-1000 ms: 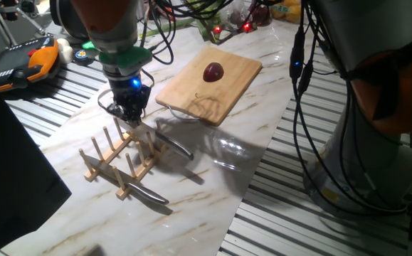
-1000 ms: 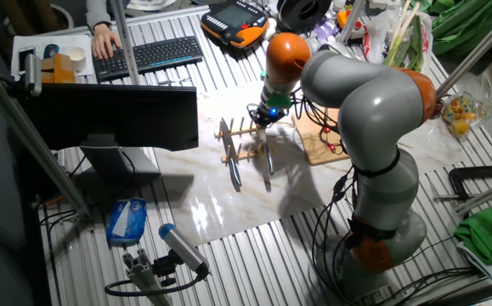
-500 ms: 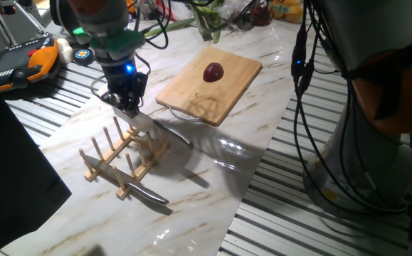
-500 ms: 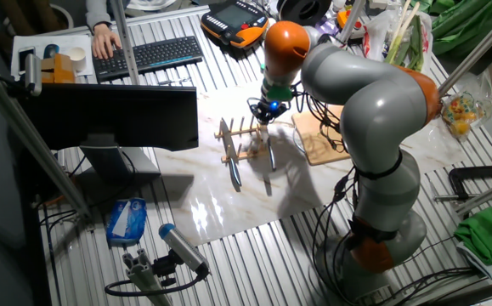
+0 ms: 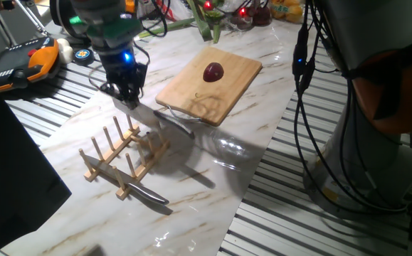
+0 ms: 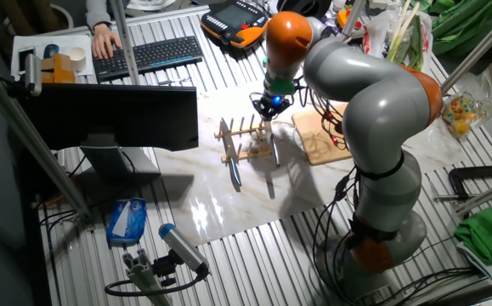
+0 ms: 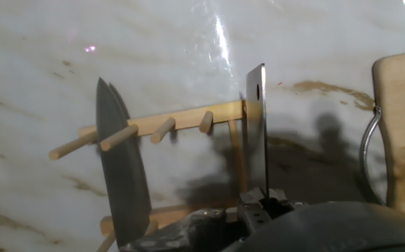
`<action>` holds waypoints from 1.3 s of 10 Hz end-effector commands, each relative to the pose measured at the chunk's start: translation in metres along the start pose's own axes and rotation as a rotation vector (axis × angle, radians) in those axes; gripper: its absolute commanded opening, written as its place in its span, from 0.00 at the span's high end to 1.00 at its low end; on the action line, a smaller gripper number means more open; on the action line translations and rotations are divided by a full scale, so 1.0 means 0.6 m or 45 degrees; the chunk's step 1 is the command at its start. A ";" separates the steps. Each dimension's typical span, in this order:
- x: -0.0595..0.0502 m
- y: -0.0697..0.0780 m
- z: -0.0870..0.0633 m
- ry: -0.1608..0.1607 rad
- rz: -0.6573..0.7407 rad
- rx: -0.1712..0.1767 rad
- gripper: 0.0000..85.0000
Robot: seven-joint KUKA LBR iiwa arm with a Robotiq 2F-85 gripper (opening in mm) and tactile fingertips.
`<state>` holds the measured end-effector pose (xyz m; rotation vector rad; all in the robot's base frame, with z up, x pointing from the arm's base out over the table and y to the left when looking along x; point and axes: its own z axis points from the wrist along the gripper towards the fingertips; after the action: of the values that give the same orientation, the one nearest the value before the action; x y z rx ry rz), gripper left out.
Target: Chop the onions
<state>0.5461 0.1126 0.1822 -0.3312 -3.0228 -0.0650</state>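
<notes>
The onion (image 5: 213, 72), a small dark purple-red bulb, lies whole on the wooden cutting board (image 5: 191, 92). My gripper (image 5: 129, 101) hangs above the wooden rack (image 5: 120, 153), left of the board. It is shut on the blade of a knife (image 5: 170, 126), and the handle slants down to the right above the rack's end. In the hand view the gripper (image 7: 261, 204) holds this flat blade (image 7: 256, 133) pointing away, over the rack (image 7: 160, 128). The board's edge (image 7: 398, 126) is at the right. The onion does not show in the hand view.
A second knife (image 5: 145, 192) sits in the rack with its blade (image 7: 122, 175) between the pegs. A wire loop (image 7: 367, 150) sticks out from the board's edge. Cables and the robot's base (image 5: 376, 107) are to the right. An orange pendant (image 5: 28, 62) lies far left.
My gripper has risen. It has lifted the held knife up from between the pegs. The onion has not moved.
</notes>
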 end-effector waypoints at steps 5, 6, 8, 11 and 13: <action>0.019 0.014 -0.025 0.003 0.034 -0.003 0.99; 0.021 0.013 -0.028 0.015 0.033 -0.012 0.99; 0.022 0.012 -0.030 0.010 0.041 -0.014 0.99; 0.009 0.001 -0.043 0.024 0.028 -0.016 0.99; 0.000 -0.006 -0.047 0.033 0.016 -0.020 0.99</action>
<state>0.5478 0.1076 0.2101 -0.3466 -2.9952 -0.0913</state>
